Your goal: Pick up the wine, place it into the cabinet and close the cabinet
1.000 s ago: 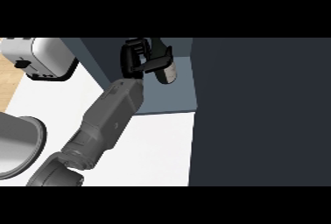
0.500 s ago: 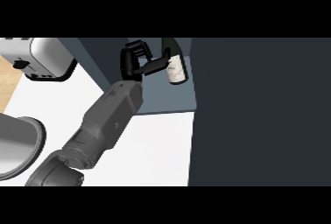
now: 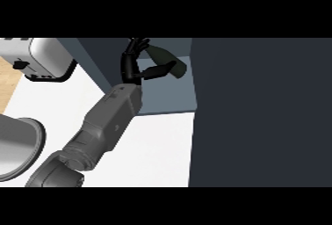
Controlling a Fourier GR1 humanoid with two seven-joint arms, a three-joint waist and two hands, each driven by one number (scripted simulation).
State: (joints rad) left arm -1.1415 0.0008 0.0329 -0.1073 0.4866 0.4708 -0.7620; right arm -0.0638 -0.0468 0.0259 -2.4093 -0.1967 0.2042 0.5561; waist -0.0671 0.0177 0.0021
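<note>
The wine bottle (image 3: 167, 59) shows as a dark green shape inside the open cabinet (image 3: 162, 101). It leans from upper left to lower right. My left hand (image 3: 133, 70) is inside the cabinet just left of the bottle. Its fingers point up and are nearly straight, and its thumb (image 3: 159, 70) sticks out to the right under the bottle. I cannot tell whether the thumb touches the bottle. The hand is open and not closed round the bottle. The cabinet's dark door (image 3: 259, 110) stands open and fills the right of the view. My right hand does not show.
A silver toaster (image 3: 35, 57) stands at the upper left on the white counter (image 3: 156, 149). A large grey round vessel (image 3: 16, 149) sits at the left edge near my elbow. The cabinet's left wall (image 3: 97, 61) runs beside my forearm.
My left hand's fingers have straightened. The bottle, upright with its pale label showing before, now leans over to the left.
</note>
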